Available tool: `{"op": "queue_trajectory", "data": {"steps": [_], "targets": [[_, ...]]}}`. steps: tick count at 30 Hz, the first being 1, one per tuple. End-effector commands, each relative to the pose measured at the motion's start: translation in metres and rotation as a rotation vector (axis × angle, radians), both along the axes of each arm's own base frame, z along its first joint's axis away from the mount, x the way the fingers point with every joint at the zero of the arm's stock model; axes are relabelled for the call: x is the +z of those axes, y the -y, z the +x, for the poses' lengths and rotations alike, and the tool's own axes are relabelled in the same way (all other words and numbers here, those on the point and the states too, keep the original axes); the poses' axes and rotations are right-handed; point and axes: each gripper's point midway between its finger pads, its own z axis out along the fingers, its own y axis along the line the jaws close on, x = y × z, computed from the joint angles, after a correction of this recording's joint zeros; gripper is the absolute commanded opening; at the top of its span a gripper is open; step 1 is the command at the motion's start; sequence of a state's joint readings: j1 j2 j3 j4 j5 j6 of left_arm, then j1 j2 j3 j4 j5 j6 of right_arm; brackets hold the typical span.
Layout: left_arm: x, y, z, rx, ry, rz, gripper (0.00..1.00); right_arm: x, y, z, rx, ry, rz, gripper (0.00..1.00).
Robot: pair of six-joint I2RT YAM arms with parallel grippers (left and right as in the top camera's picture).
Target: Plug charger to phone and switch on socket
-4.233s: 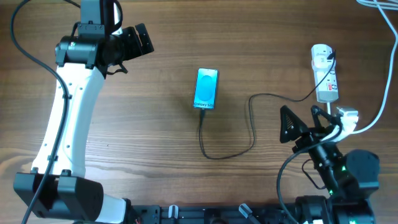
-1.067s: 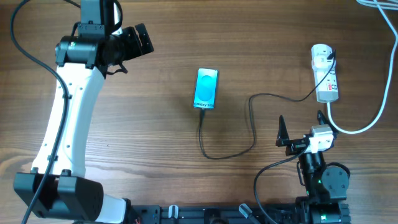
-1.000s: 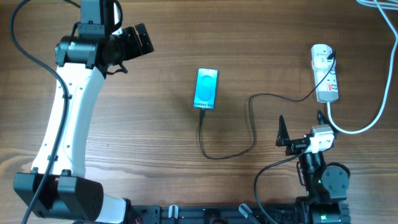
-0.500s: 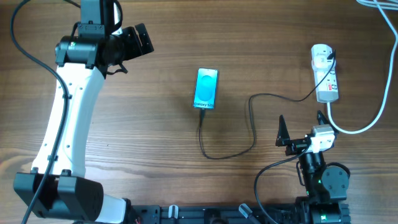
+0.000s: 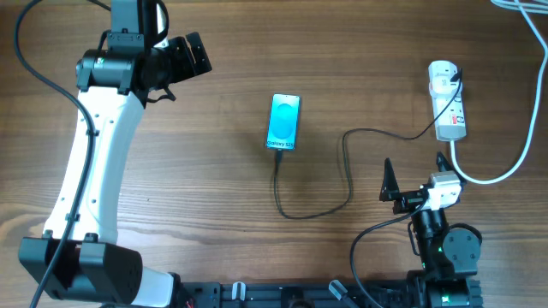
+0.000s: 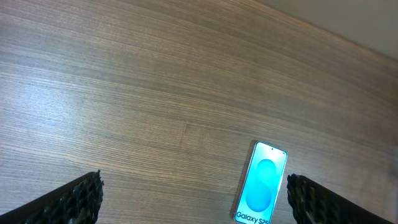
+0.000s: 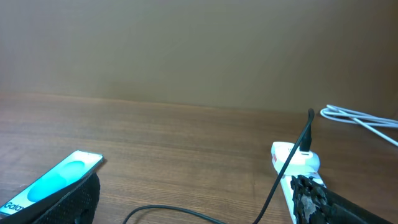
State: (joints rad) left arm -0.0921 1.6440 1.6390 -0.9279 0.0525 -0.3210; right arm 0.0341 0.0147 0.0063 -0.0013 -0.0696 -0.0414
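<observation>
A brown wood-grain desk [image 5: 214, 180] carries everything, with a plain tan wall behind it in the right wrist view. The phone [image 5: 284, 122] lies flat near the middle of the desk, cyan screen up, its white text strip at the near end. The charger [image 5: 346, 171] meets that near end with its small tip; whether the tip is fully seated cannot be told. From there the thin black cable runs toward the near edge, loops round to the right, climbs back toward the far side and crosses right to the socket [image 5: 449, 107]. The socket lies at the far right, lengthwise from near to far, and the charger's black plug stands in its far end. Whether its switch is on cannot be told. A thick white cord [image 5: 505, 174] leaves the socket's near end and curves off to the right edge.

The left hand [image 6: 193, 180] hangs over the far left of the desk, well apart from the phone, fingers spread wide and grasping nothing. The right hand [image 5: 414, 171] sits at the near right, just on the near side of the socket, likewise released and empty, not touching cable or socket.
</observation>
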Motion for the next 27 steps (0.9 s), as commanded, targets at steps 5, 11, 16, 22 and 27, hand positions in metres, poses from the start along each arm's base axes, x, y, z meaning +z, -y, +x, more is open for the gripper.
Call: {"op": "queue_trajectory", "data": {"steps": [5, 11, 16, 22, 27], "targets": [[-0.0037, -0.0038, 0.0009, 0.018, -0.008, 0.003, 1.0, 0.002, 0.0007, -0.0004, -0.006, 0.008, 0.018, 1.0], [-0.0037, -0.0038, 0.0009, 0.018, -0.008, 0.003, 1.0, 0.0014, 0.0007, -0.0003, -0.006, 0.005, 0.018, 1.0], [-0.0037, -0.0038, 0.0009, 0.018, -0.008, 0.003, 1.0, 0.0014, 0.0007, -0.0003, -0.006, 0.005, 0.018, 1.0], [-0.0043, -0.004, 0.0001, 0.014, -0.011, 0.007, 1.0, 0.0014, 0.0007, -0.0003, -0.006, 0.005, 0.018, 1.0], [-0.0058, -0.0041, -0.0021, 0.012, -0.022, 0.009, 1.0, 0.0014, 0.0007, -0.0003, -0.006, 0.006, 0.017, 1.0]]}}
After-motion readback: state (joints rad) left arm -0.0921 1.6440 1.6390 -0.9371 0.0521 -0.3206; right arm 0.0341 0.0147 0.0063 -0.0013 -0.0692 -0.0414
